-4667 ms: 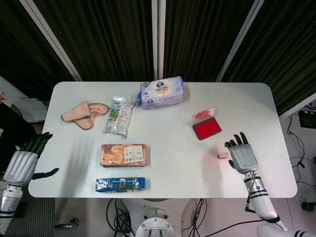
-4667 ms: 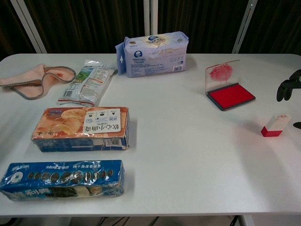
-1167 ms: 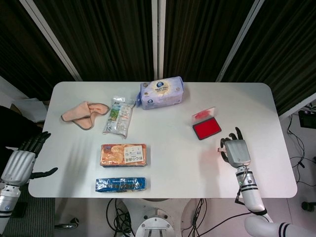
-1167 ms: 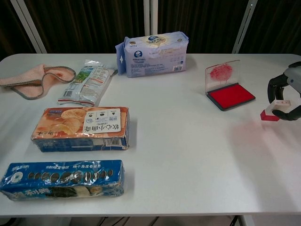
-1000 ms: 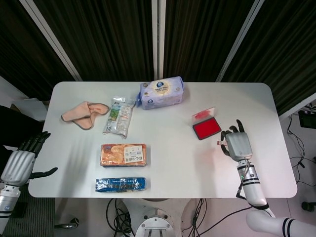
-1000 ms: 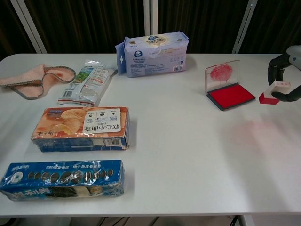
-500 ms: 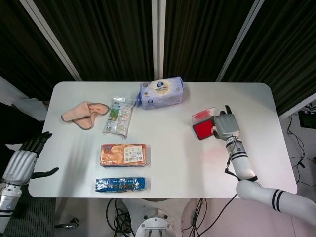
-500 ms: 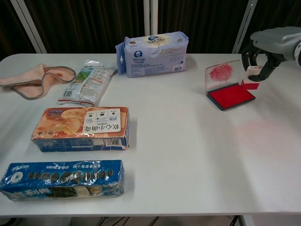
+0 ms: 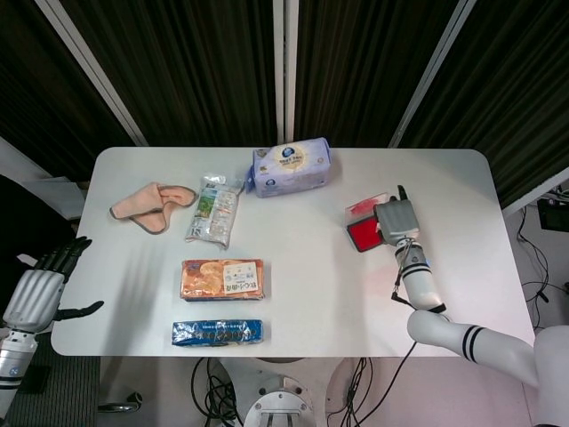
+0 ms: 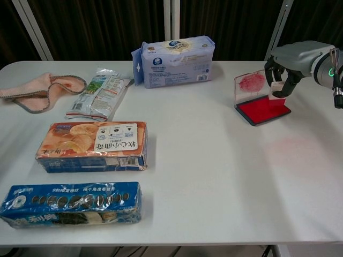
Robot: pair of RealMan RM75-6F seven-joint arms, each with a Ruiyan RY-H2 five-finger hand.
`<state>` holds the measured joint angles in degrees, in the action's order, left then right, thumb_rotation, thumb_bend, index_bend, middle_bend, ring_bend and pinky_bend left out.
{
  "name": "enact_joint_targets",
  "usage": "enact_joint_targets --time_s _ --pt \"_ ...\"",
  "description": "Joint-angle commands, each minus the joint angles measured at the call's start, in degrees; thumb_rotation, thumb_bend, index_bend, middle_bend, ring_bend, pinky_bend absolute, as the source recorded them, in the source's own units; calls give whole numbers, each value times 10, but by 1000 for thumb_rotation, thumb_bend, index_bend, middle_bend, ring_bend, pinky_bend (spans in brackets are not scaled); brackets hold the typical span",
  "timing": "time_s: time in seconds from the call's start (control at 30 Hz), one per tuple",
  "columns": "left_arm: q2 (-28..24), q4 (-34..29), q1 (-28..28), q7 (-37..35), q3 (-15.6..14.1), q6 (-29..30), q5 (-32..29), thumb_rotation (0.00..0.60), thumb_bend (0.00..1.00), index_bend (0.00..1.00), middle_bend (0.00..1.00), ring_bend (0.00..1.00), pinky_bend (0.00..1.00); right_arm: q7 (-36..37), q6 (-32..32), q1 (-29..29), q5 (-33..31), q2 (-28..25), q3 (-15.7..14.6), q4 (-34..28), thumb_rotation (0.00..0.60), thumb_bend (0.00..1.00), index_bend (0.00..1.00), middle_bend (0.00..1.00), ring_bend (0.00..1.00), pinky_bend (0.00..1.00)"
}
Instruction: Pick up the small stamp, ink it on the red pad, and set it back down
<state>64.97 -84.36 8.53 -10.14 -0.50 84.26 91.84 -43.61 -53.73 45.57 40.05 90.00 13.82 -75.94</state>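
My right hand (image 10: 292, 63) (image 9: 395, 219) hangs over the red ink pad (image 10: 263, 108) (image 9: 363, 233) at the table's right side. Between thumb and fingers it pinches the small white stamp (image 10: 276, 90), whose red base points down just above the pad's red surface. In the head view the hand hides the stamp. The pad's clear lid (image 10: 252, 83), smeared with red ink, stands upright behind it. My left hand (image 9: 40, 294) hangs open off the table's left front edge, holding nothing.
A blue-white tissue pack (image 10: 177, 60) lies at the back centre. A pink cloth (image 10: 40, 90) and a snack bag (image 10: 100, 93) lie at the left. An orange biscuit box (image 10: 94, 144) and a blue cookie pack (image 10: 72, 203) lie at the front left.
My right hand picked the stamp off the table at the right, carried it up and leftward, and now holds it over the ink pad. The left hand stayed put.
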Motion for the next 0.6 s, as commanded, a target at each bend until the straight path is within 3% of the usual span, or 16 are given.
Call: enact_joint_targets --time_s 0.03,0.17,0.33,0.6 --pt "0 0 1 0 0 -2 -1 501 23 67 66 77 183 12 0 1 4 8 -5 14 600 346 649 545 383 284" --pt "0 0 2 0 0 -4 -1 500 24 66 65 78 184 24 4 3 9 16 -11 33 600 352 649 530 470 435" --pt "0 0 3 1 0 -7 -3 500 23 67 66 78 183 35 14 7 10 22 -15 51 600 357 649 521 522 552" --pt "-1 1 5 1 1 -11 -5 500 23 66 66 77 184 52 29 15 9 35 -16 72 600 358 649 521 537 597"
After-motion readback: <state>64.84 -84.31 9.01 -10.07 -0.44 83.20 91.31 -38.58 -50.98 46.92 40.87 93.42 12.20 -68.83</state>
